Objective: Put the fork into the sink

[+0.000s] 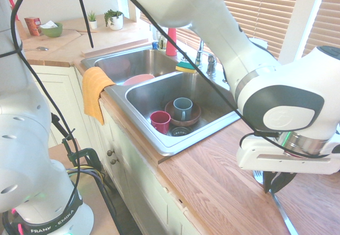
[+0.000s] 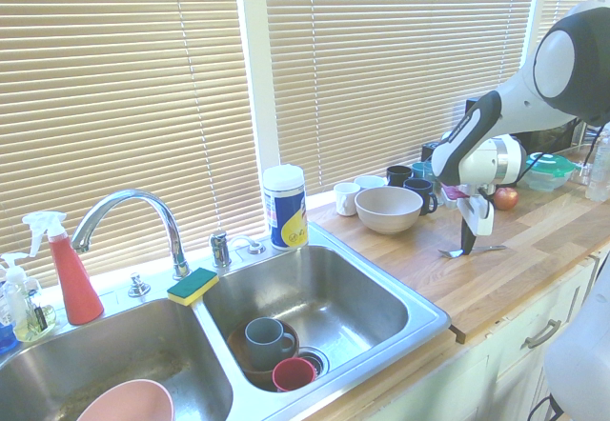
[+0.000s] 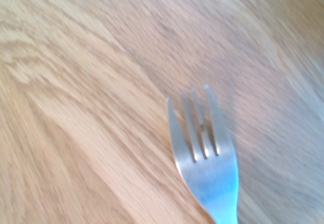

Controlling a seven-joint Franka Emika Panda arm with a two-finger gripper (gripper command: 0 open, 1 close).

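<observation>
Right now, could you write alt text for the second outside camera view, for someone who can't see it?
A white robot arm's fingers reach straight down onto a fork lying on a wooden counter. To the picture's left, a steel sink holds a grey mug and red cup.

I see the sink (image 2: 400,340) set into the counter (image 2: 515,269), its two basins side by side. In the basin nearer the arm, a mug (image 2: 264,341) stands in a bowl (image 2: 250,366) by the drain, a cup (image 2: 294,374) just beside them. The sponge (image 2: 193,286) lies on the sink's back rim between the basins, next to the faucet (image 2: 129,216). The fork (image 2: 474,249) lies on the counter about midway between its front and back edges, well apart from the sink, under the gripper (image 2: 470,246). A large bowl (image 2: 388,209) and several mugs (image 2: 412,181) stand along the counter's back edge.
</observation>
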